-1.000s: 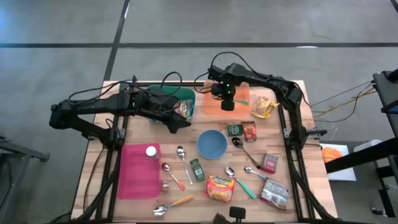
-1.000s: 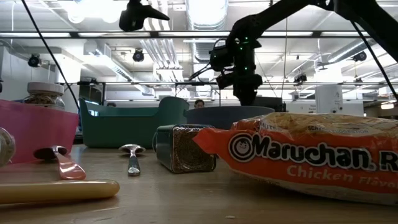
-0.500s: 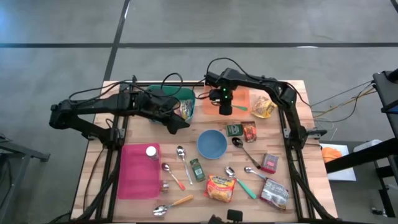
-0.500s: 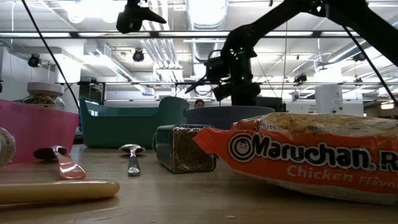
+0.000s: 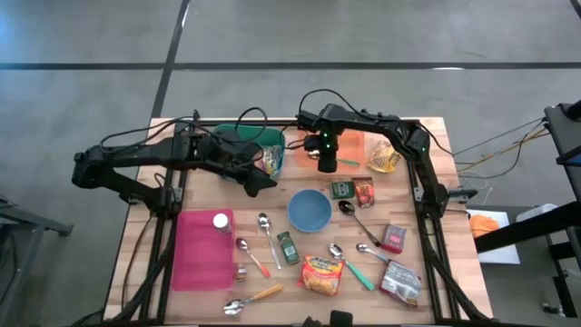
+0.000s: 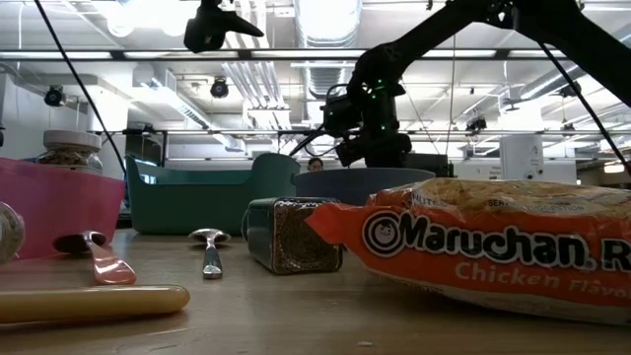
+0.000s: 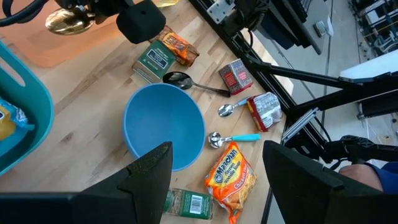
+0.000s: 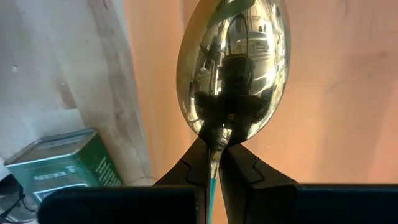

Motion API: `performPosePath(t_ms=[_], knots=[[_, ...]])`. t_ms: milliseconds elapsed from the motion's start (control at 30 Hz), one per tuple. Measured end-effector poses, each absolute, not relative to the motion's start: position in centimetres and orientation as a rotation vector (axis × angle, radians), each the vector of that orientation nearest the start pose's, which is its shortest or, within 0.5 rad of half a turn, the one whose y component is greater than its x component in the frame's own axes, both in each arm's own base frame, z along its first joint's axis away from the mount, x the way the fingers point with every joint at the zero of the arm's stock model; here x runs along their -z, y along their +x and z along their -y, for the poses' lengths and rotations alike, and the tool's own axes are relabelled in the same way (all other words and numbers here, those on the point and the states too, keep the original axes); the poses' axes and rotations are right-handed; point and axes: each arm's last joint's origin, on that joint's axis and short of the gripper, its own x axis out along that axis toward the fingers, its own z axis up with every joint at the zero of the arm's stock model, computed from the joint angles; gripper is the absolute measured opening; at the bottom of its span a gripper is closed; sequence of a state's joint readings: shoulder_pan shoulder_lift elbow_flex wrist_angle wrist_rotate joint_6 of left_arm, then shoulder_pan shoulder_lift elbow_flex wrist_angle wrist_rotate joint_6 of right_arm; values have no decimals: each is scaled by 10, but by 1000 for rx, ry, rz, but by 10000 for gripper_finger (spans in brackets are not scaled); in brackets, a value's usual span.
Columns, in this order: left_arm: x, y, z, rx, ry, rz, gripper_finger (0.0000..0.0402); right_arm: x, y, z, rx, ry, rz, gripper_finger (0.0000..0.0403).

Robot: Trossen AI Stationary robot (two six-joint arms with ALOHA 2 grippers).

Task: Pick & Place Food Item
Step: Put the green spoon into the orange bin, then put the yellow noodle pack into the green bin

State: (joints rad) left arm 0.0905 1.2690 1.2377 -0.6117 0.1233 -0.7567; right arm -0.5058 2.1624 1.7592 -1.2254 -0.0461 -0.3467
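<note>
My right gripper [image 5: 328,164] points down over the orange tray [image 5: 304,154] at the table's far middle and is shut on a metal spoon [image 8: 231,68] with a teal handle. The spoon's shiny bowl [image 7: 67,20] sticks out past the fingertips above the tray; I cannot tell whether it touches the tray. My left gripper [image 7: 217,180] stands open and holds nothing, in the air beside the teal bin [image 5: 238,138]. A yellow food packet [image 5: 270,160] lies in the bin. My right gripper pinches the spoon's thin neck [image 8: 213,148] between its two fingertips, just behind the spoon's bowl. The fingers come from above and point down across the spoon. The teal handle [image 8: 212,182] runs back between them, and the spoon's bowl sticks out to the left of the fingertips.
A yellow bag [image 5: 385,156] lies just right of the orange tray. A green tin [image 5: 342,189], small packets [image 5: 364,192], a ramen pack [image 5: 322,274], several spoons and a pink tray [image 5: 201,259] with a jar [image 5: 222,221] fill the near half of the table.
My right gripper has gone down and a little toward the table's near edge over the orange tray, staying shut on the spoon, which has moved with it.
</note>
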Motion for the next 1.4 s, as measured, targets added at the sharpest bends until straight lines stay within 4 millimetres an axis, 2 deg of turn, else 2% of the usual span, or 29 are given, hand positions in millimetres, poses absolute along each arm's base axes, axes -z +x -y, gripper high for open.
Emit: performPosePath(t_ms=[533, 1000, 1400], knots=[[-350, 265, -18, -207, -799, -625, 250, -167, 351, 193, 62, 208, -1658, 12], [-350, 265, -18, -206, -796, -626, 250, -166, 350, 193, 63, 211, -1662, 16], [-350, 265, -18, -206, -796, -627, 250, -167, 350, 193, 68, 216, -1663, 141]])
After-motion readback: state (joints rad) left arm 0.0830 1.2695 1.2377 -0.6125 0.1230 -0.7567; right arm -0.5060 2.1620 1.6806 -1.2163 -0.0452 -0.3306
